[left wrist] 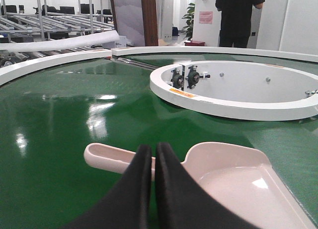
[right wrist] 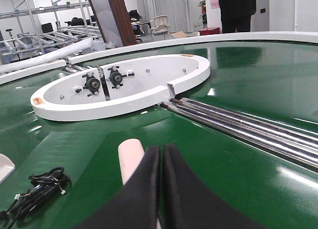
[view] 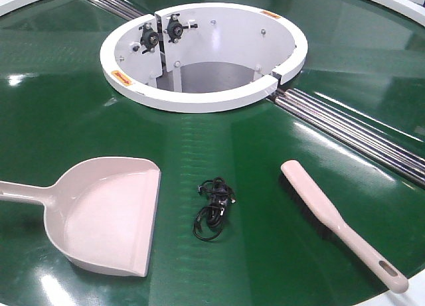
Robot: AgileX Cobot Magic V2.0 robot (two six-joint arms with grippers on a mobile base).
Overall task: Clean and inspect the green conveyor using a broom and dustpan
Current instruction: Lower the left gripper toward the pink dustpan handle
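Conveyor (view: 219, 147) is bare green between ring (view: 199, 101) and tools. Rollers (view: 352, 130) run behind broom (view: 339, 220), and outer rim (view: 418, 298) sits just beside its handle end. Left gripper (left wrist: 153, 154) is raised well above belt, short of dustpan (left wrist: 233, 179), fingers pressed together, nothing between them. Right gripper (right wrist: 161, 152) is likewise closed and raised, short of broom. Dustpan lies flat front-left, lip toward black cable (view: 214, 208) mid-belt. Broom lies front-right on a diagonal, bristles on its left edge, slotted hole nearest.
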